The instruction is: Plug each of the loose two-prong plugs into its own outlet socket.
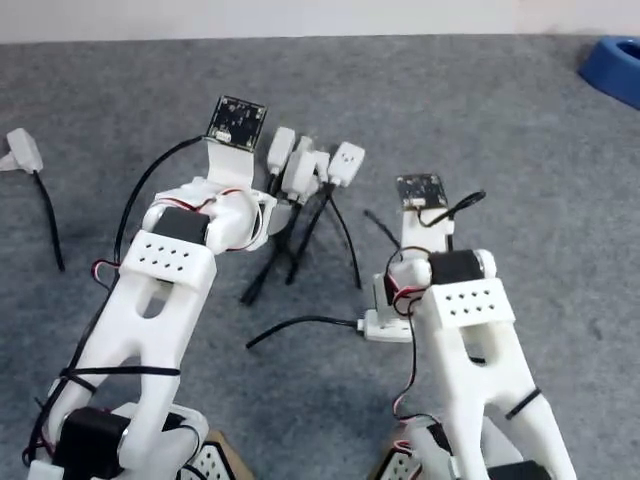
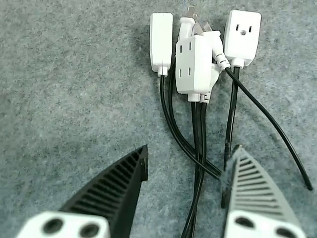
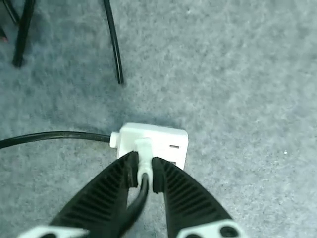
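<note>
White outlet sockets (image 2: 194, 64) and plug (image 3: 143, 153); black cords (image 2: 198, 144); mottled grey carpet (image 2: 74, 74)

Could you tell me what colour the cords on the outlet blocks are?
Black; the cords leave white outlet blocks, clearest in the left wrist view.

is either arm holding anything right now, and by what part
The right gripper grips a white plug by its rear end, where the cord leaves, at the outlet socket. The left gripper is open, holding nothing.

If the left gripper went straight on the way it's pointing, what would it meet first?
Probably the black cords lying in the gap of the open left gripper, then the white socket block beyond them. Depth is unclear, so it might touch the carpet first.
</note>
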You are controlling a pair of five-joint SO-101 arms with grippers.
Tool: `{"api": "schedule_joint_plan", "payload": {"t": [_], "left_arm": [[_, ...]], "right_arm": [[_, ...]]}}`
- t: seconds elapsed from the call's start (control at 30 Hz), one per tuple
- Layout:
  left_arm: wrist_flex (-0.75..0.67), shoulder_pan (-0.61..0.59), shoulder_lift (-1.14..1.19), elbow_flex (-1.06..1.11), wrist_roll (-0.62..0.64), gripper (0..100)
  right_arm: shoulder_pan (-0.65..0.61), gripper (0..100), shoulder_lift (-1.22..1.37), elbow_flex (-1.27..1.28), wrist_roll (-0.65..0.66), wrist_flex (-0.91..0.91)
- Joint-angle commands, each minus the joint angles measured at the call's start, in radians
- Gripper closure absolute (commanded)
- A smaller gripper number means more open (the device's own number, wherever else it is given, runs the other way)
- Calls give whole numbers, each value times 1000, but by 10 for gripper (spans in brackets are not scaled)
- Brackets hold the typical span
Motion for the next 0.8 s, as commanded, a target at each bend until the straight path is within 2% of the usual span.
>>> {"api": "schedule_joint_plan", "payload": {"t": [0.0,0.23,0.43,0.77], "left_arm": [[-17,-12,-25,-4,-11,726],[-17,-12,-25,-8,-11,726],[-18,-13,-25,-8,-11,726],[-18,-28,-25,-10,-8,726]], "right_arm": [[-1,992,62,12,-18,-48],[-28,992,-48,35,-25,-13],[-36,992,-102,168,29,-102],[-145,992,-137,321,54,-223]]}}
